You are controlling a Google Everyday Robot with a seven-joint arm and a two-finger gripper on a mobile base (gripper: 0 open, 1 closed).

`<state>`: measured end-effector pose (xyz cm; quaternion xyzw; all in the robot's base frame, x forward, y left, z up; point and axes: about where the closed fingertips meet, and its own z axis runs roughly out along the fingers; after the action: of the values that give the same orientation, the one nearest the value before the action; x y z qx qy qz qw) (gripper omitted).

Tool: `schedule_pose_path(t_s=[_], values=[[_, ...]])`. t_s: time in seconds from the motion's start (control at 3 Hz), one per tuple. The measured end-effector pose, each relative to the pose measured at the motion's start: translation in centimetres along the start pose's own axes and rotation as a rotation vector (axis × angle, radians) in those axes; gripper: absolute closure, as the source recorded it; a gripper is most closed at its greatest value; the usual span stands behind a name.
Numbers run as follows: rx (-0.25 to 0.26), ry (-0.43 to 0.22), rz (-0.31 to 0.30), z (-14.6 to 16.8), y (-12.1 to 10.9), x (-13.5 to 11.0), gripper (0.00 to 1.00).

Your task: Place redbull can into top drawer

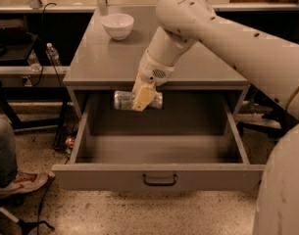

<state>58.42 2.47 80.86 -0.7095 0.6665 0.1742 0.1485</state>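
Silver with bluish patches, the redbull can (pixel 123 101) lies on its side in mid-air, clamped across its middle by the gripper (pixel 141 100), whose cream fingers (pixel 143 96) are closed on it. In the one camera view the gripper hangs just in front of the bench (pixel 105 58) edge, over the rear part of the top drawer (pixel 114 177), which is pulled open with its dark handle (pixel 160 180) toward the camera. The can is above the drawer floor and does not touch it. A white bowl (pixel 118 25) sits at the back of the bench, well apart from the gripper.

The step in hand looks like the carry into the drawer: the can is over the opening but not yet set down. The next move calls for lowering it between the side walls until it rests on the floor, then spreading the fingers. Lying sideways, it may roll on release, so letting go low seems wise
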Motion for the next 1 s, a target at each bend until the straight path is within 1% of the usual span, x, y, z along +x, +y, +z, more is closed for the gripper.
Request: schedule_pose_path(t_s=[0.33,0.67,1.0], values=[[0.001,-0.004,0.017,2.8,-0.8,0.6,1.00],[0.024,-0.008,0.027,5.1,-2.0,0.7,1.00],[0.055,-0.008,0.056,7.0,-2.5,1.2,1.00]])
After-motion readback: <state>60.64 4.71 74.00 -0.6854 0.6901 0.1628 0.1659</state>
